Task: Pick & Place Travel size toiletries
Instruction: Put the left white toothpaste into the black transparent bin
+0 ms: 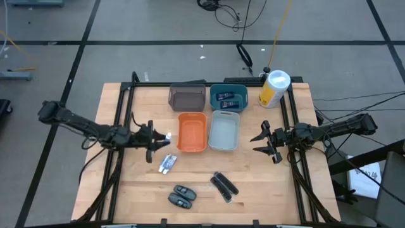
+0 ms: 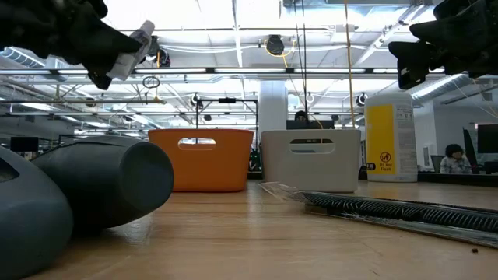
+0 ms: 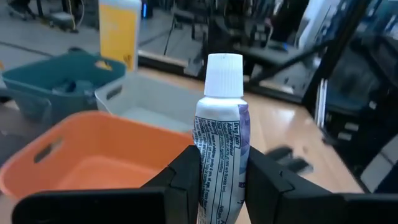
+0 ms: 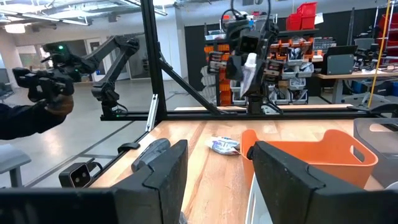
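Two silvery-white tubes are apart: one is pinched in the left pincer (image 1: pixel 158 140), left of centre in the high view, just left of the orange bin (image 1: pixel 192 132) and held above the tabletop (image 1: pixel 266 183). This held tube (image 3: pixel 219 146) has its long axis upright across the fingers (image 3: pixel 186 177), white cap pointing up. The second silvery-white tube (image 1: pixel 167 163) lies flat just below the pincer, long axis tilted slightly off vertical. Lower centre, two dark grey ovals (image 1: pixel 181 196) lie side by side, and two slim black bars (image 1: pixel 224 186) run diagonally beside them. The teal bin (image 1: pixel 228 96) at upper centre holds two dark blue tubes (image 1: pixel 228 98). The right pincer (image 1: pixel 264 143) hangs spread and empty at right of centre, just right of the pale grey bin (image 1: pixel 223 131).
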